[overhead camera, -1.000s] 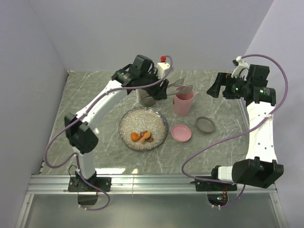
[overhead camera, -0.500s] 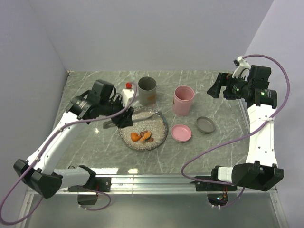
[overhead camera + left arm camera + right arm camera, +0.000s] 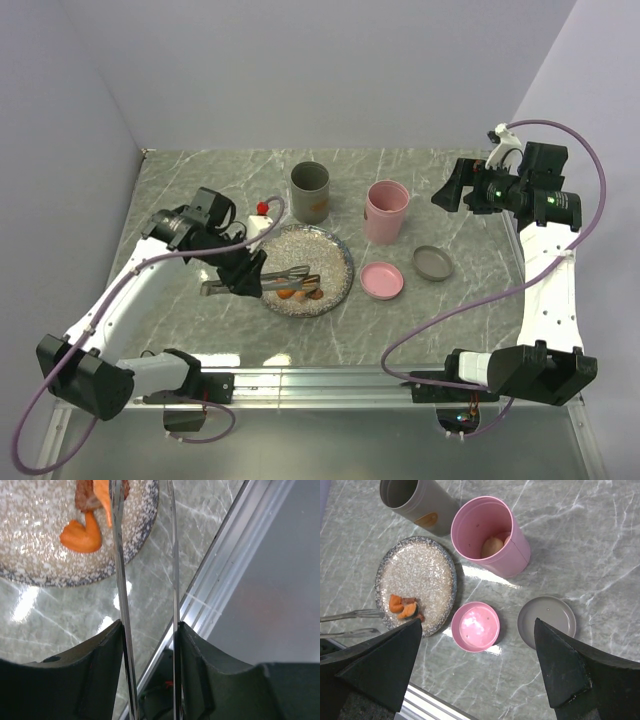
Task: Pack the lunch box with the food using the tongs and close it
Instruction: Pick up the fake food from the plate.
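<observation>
1. Grey metal tongs (image 3: 262, 279), long and slim with two thin arms, sit between the fingers (image 3: 102, 670) of the left gripper (image 3: 245, 272). The gripper is closed on them partway along, one arm against each inner face.
2. The tong arms stand apart and run from the gripper out over the near rim of a speckled silver-grey round plate (image 3: 325, 248).
3. Orange food chunks (image 3: 402, 608) and a small dark brownish piece (image 3: 86, 498) lie close together on the near part of that plate. One tong tip is just beside them; whether it touches them cannot be told.
4. A beige food ball (image 3: 492, 547) rests inside a tall pink cylindrical container (image 3: 387, 212), which stands upright and uncovered just right of the plate.
5. A round pink lid (image 3: 382, 280) lies flat on the grey marble-patterned table (image 3: 180, 190) in front of the pink container, with a round grey lid (image 3: 433, 263) just to its right.
6. A tall grey cylindrical container (image 3: 310, 191) stands upright behind the plate, to the left of the pink one.
7. The right gripper (image 3: 452, 187) hangs above the table's far right part, its jaws spread wide and holding nothing.
</observation>
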